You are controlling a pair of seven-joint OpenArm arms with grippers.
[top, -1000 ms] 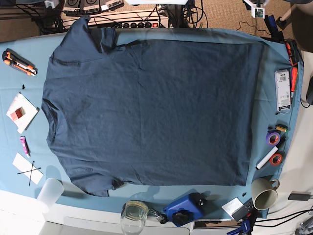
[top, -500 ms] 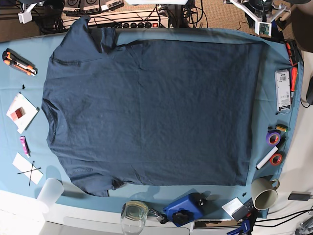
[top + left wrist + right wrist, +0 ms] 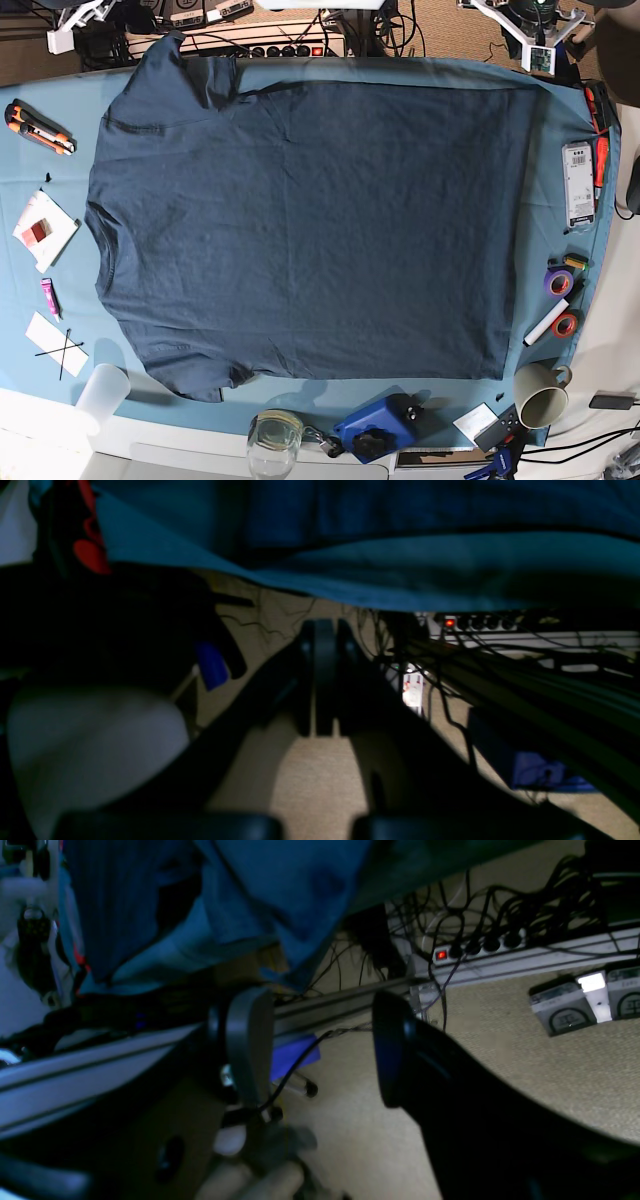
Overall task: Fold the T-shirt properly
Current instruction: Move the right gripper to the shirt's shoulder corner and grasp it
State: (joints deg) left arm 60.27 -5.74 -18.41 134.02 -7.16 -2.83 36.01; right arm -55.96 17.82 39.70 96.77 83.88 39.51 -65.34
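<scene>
Hands sit off the far edge of the surface (image 3: 30, 215), both out past the cloth. The left hand (image 3: 324, 680) shows in its wrist view with its two fingers pressed together, clenched on nothing, aimed at the tan floor and a power strip (image 3: 500, 622) with a red light. The right hand (image 3: 320, 1045) has its fingers spread wide with bare floor between them, grasping nothing; in the base view part of that arm shows at the far left corner.

The T-shirt (image 3: 310, 220) lies flat and spread across the middle of the surface, its long axis running left to right, its collar end pointing left and its straight hem at the right. One sleeve reaches toward the far left corner, the other toward the near left. It is plain dark navy, smooth but for faint creases, on a lighter teal tablecloth (image 3: 560, 110).
</scene>
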